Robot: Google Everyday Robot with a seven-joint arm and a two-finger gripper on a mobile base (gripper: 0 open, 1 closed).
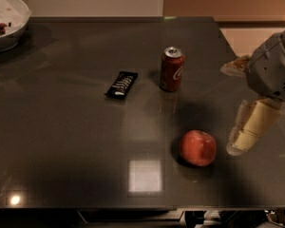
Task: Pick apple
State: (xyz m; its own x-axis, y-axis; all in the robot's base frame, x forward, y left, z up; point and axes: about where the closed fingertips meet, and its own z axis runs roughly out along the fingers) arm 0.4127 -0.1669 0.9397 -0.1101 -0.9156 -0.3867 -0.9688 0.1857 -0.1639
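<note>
1 apple (198, 147), red-orange: lies free on the dark table (61, 141), front right.
1 gripper (241, 139): low over the table's right edge, just right of the apple, not touching it; open.
1 red soda can (172, 69): upright, behind the apple.
1 black wrapped bar (121, 84): left of the can.

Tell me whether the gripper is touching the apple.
No: the gripper hangs just to the right of the apple, with a strip of dark table showing between them.
</note>
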